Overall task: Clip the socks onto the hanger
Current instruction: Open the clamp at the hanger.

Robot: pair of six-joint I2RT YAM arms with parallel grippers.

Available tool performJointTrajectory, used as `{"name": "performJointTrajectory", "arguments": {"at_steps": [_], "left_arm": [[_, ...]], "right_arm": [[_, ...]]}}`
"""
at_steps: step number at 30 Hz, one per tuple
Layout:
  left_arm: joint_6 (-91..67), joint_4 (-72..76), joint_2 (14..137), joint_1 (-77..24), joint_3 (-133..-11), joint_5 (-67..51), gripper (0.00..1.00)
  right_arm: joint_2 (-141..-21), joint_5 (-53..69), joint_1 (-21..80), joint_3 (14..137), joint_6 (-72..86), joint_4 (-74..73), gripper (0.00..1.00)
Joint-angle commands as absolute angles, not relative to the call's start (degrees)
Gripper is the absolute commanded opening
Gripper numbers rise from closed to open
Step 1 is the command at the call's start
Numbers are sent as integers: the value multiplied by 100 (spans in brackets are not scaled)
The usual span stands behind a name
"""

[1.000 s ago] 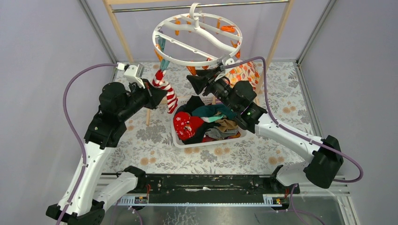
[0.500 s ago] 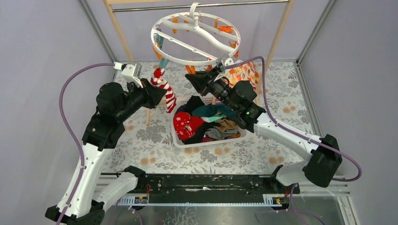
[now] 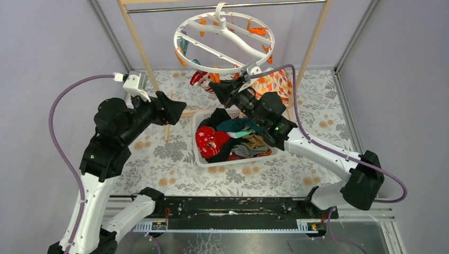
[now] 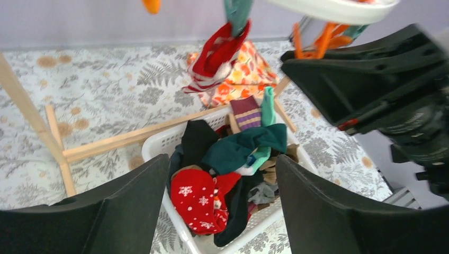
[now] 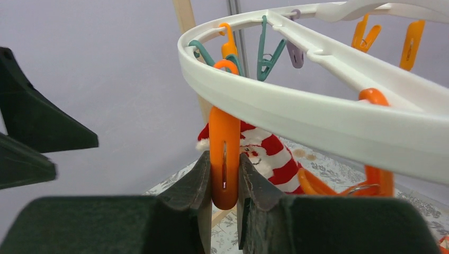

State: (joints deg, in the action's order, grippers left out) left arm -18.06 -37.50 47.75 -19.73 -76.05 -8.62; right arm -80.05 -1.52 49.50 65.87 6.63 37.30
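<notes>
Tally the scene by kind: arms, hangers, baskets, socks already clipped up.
Robot arms: 2
Round clip hanger: 1
White laundry basket: 1
Striped sock clipped up: 1
Total: 5

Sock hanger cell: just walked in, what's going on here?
The right gripper is clamped on an orange clip that hangs from the white hanger ring. One red-white striped sock hangs from a teal clip on the ring. The left gripper is open and empty, off to the left of the hanger. The other socks lie piled in the white basket below.
</notes>
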Motion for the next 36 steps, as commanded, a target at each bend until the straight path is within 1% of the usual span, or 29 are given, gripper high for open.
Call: {"name": "performJointTrajectory", "arguments": {"at_steps": [1, 7, 15, 18, 24, 36], "left_arm": [[-1850, -3639, 4814, -1969, -8087, -1596, 81], [-2343, -3369, 5691, -1969, -8754, -2393, 81], [-2814, -2614, 6288, -1969, -8906, -2419, 80], [-2864, -2507, 6454, -1964, -8951, -2435, 78], [-2856, -2562, 6817, -1969, -9195, -2544, 69], [-2920, -2566, 7036, -1962, -9212, -2347, 59]], "right_arm": [[-8129, -600, 5154, 7035, 325, 3929, 0], [-8387, -911, 5452, 7231, 120, 4005, 0], [-8602, -1219, 5656, 7364, 26, 4113, 0], [-8630, -1199, 5701, 7373, 26, 4131, 0], [-8648, -1147, 5734, 7383, -109, 4122, 0], [-8640, -1110, 5755, 7388, -149, 4151, 0]]}}
